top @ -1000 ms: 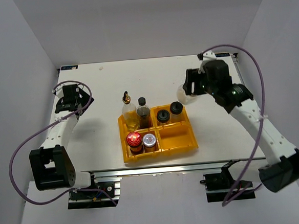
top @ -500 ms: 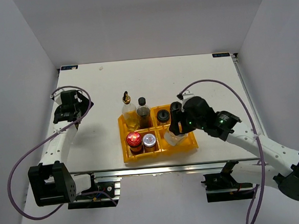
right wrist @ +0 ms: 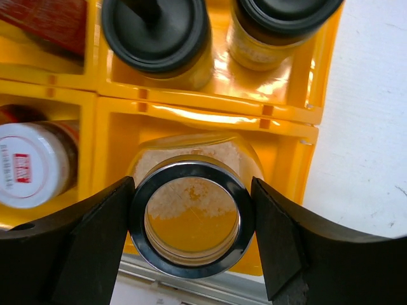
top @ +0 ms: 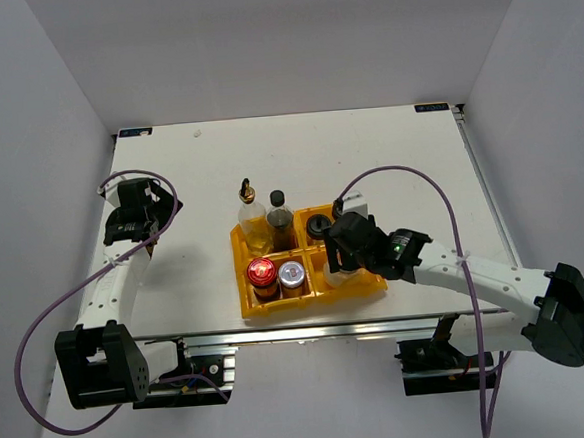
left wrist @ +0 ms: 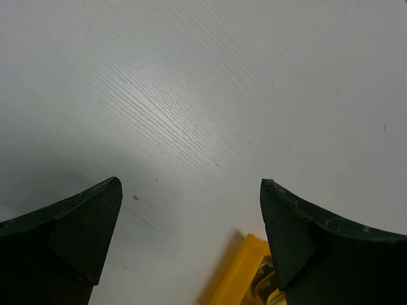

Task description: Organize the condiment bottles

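My right gripper [right wrist: 193,190] is shut on the metal rim of the wide clear jar [right wrist: 193,219], which stands in the front right compartment of the yellow tray [right wrist: 289,114]. In the top view this gripper [top: 345,257] covers most of the jar [top: 339,275]. Two black-lidded shakers [right wrist: 156,32] [right wrist: 286,13] fill the compartment behind. The red-lidded [top: 262,272] and silver-lidded [top: 292,273] jars share the front left compartment. Behind them stand the clear gold-topped bottle [top: 251,220] and the tall dark bottle [top: 279,218]. My left gripper [top: 131,212] [left wrist: 191,184] hangs open over bare table.
The tray [top: 315,296] lies near the table's front edge, just behind the metal rail [top: 310,330]. Its corner [left wrist: 245,270] shows at the bottom of the left wrist view. White walls stand on three sides.
My right arm has come forward and down from just behind the tray's right end, carrying the wide jar into the front right compartment. The left arm has barely shifted.
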You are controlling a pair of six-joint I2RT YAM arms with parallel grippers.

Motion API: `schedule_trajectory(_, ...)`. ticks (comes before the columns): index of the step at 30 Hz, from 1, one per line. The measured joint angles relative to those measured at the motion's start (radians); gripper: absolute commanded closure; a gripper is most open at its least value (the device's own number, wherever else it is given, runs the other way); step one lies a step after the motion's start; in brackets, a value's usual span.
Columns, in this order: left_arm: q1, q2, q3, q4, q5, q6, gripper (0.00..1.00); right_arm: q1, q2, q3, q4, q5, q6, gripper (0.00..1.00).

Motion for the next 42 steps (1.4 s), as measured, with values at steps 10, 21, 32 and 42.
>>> schedule_trajectory(10, 0.0, 0.0, -0.004, 0.0, -0.001, -0.001, 0.02, 0.002, 0.053, -0.051, 0.06, 0.035, 0.023, 0.21)
schedule_trajectory(21, 0.0, 0.0, -0.002, -0.024, -0.005, -0.013, 0.02, 0.002, -0.012, -0.039, 0.072, 0.053, 0.042, 0.11)
schedule_trajectory(32, 0.0, -0.032, 0.096, -0.093, -0.039, -0.015, 0.02, -0.352, -0.114, 0.092, -0.056, 0.289, -0.012, 0.11)
schedule_trajectory(42, 0.0, -0.151, 0.091, -0.054, -0.051, 0.013, 0.02, -0.682, -0.278, -0.082, 0.102, 0.224, -0.125, 0.11)
